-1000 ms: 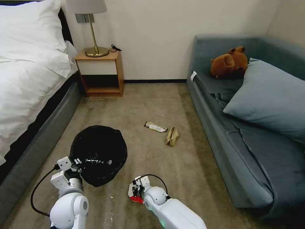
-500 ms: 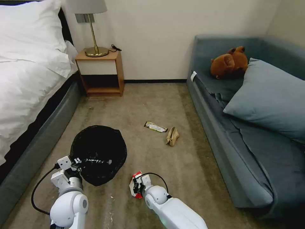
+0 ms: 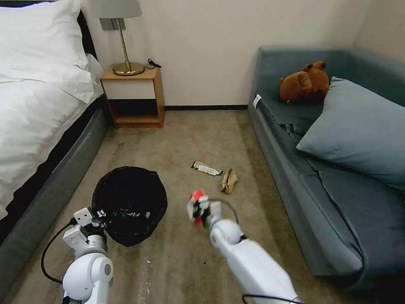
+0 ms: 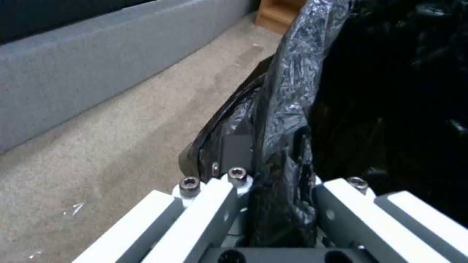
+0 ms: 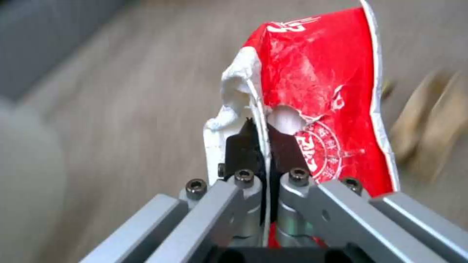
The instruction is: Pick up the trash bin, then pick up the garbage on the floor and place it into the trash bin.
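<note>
The trash bin (image 3: pixel 128 202), lined with a crinkly black bag (image 4: pixel 390 91), sits low at the left, between the bed and my arms. My left gripper (image 3: pixel 99 214) (image 4: pixel 268 148) is shut on its near rim, pinching bag and edge. Right of the bin, my right gripper (image 3: pixel 197 210) (image 5: pixel 263 140) is shut on a red-and-white snack packet (image 3: pixel 195 196) (image 5: pixel 321 84) and holds it above the carpet. Two more pieces of garbage lie farther ahead on the floor: a long yellow-black bar wrapper (image 3: pixel 206 168) and crumpled tan paper (image 3: pixel 228 180) (image 5: pixel 429 124).
A bed (image 3: pixel 38 105) with a grey base runs along the left. A blue sofa (image 3: pixel 337 198) with a pillow and a brown teddy bear (image 3: pixel 304 82) lines the right. A wooden nightstand (image 3: pixel 133 97) with a lamp stands at the back wall. Carpet lies open between them.
My right gripper has risen off the floor with the snack packet and swung forward toward the tan paper. The left gripper and the bin have barely shifted.
</note>
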Robot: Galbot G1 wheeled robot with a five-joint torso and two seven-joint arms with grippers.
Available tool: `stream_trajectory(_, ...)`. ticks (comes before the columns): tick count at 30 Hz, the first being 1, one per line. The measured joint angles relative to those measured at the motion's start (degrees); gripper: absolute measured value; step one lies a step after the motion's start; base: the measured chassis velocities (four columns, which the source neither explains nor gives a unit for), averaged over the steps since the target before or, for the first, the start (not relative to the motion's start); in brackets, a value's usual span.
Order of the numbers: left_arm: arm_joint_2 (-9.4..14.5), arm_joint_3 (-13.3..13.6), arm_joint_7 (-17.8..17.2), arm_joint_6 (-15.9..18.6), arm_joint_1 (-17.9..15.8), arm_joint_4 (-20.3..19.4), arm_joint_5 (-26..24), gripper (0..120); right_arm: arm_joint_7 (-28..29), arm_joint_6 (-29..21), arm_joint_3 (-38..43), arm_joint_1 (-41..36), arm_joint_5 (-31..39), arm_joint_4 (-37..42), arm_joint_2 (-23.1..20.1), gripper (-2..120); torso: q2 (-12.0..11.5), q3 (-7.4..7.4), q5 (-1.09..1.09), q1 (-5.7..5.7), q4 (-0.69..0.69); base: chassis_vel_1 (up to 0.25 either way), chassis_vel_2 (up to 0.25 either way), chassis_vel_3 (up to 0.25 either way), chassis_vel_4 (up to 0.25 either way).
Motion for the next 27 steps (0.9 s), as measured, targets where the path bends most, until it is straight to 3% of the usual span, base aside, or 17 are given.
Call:
stream_trajectory(2, 0.6, 0.1, 0.0, 0.7, -0.1, -0.3, -1.4, 1, 0.3, 6.4, 1.3, 0.0, -2.2, 3.3, -0.3, 0, 0.0, 0.00, 0.00, 0.00, 0.00, 0.000, 0.000, 0.000, 0.000)
stream_trajectory(3, 0.6, 0.1, 0.0, 0.7, -0.1, -0.3, -1.4, 1, 0.3, 6.4, 1.3, 0.0, -2.2, 3.3, -0.3, 0, 0.0, 0.00, 0.00, 0.00, 0.00, 0.000, 0.000, 0.000, 0.000)
stream_trajectory(4, 1.2, 0.3, 0.0, 1.2, -0.3, -0.3, -2.4, 1, 0.7, 9.4, 1.4, -0.5, -3.8, 7.5, -0.8, 0, 0.0, 0.00, -0.01, 0.00, -0.01, 0.000, 0.000, 0.000, 0.000)
stream_trajectory(13, 1.1, 1.2, -0.1, 1.5, -1.7, 0.8, -2.6, 1, 1.0, 15.8, -8.4, -0.2, -4.4, 21.8, -1.6, 0, 0.0, 0.00, -0.01, 0.00, 0.01, 0.000, 0.000, 0.000, 0.000)
stream_trajectory(19, 0.2, 2.0, 0.0, 1.8, -2.4, 1.2, -2.5, 1, -1.8, 21.6, -15.9, 3.1, -6.1, 20.6, -0.6, 0, 0.0, 0.00, -0.01, 0.00, 0.01, 0.000, 0.000, 0.000, 0.000)
stream_trajectory(27, -0.4, 2.9, 0.0, 1.9, -1.9, 1.0, -2.4, 1, -2.6, 24.6, -22.4, 5.6, -8.1, 13.7, 1.0, 0, 0.0, 0.00, -0.01, 0.00, 0.00, 0.000, 0.000, 0.000, 0.000)
